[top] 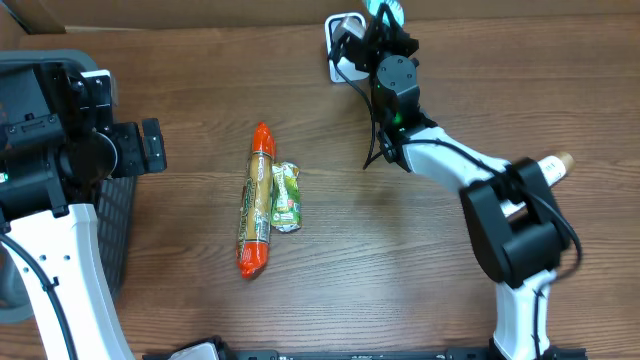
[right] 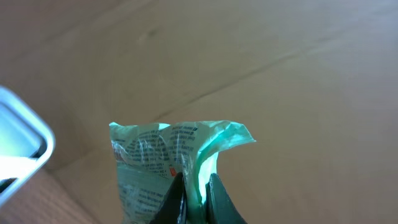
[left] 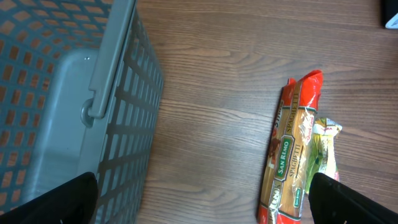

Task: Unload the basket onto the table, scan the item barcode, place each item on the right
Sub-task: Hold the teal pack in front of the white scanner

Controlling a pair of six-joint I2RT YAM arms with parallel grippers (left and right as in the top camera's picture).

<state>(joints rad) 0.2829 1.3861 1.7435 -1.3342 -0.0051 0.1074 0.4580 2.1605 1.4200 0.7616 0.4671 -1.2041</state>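
Setting: wooden table [top: 400, 290] with visible grain, seen from above, with two robot arms.
Right gripper [right: 194, 190]: clenched on a packet [right: 155, 155], at the top centre of the overhead frame.
Packet: thin, pale green film, crinkled and glossy, with small print; its top edge curled over. It was held off the table, close to the scanner [top: 338, 35].
Scanner: white and boxy with rounded corners; one corner showed at the left edge of the right wrist frame.
Barcode: not visible in any view.
Left gripper [left: 202, 202]: spread wide and empty, hovering at the left of the overhead frame.
Basket [left: 118, 124]: grey plastic lattice with stiff walls, at the far left.
Other items: long spaghetti pack [left: 289, 155] with red ends, and a small green pouch [left: 323, 149], touching side by side mid-table.
Risks: the floppy film could fold over the barcode, or glare off its gloss could spoil the read. The narrow pinch might let the slick packet slip. The printed face might be turned away from the scanner.
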